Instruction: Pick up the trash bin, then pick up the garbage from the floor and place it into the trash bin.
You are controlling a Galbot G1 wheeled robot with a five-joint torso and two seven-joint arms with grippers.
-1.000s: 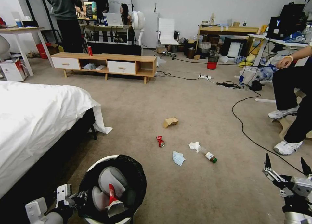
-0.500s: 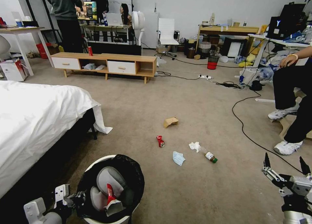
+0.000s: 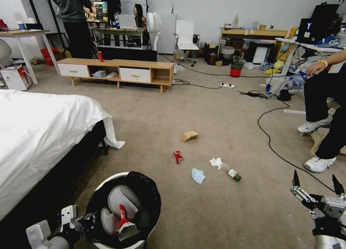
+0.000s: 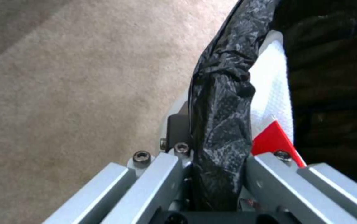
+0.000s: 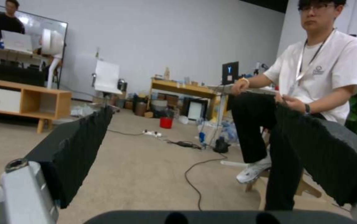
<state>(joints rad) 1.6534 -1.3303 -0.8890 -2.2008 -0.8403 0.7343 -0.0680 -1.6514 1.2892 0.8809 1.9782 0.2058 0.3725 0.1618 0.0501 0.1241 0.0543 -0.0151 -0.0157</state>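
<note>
Black-lined trash bin (image 3: 124, 209) pinched by left tool (image 3: 84, 220); right tool (image 3: 317, 186) wide; bed (image 3: 39, 133) beside.

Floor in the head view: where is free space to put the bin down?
Bare carpet lies between the white black-lined trash bin, held by the left gripper, and the open right gripper. Crowded: around the blue face mask and green-capped small bottle.

White-sheeted bed (image 3: 39, 130) at left; low wooden cabinet (image 3: 115, 71) beyond; black cable (image 3: 268, 133) across carpet.
</note>
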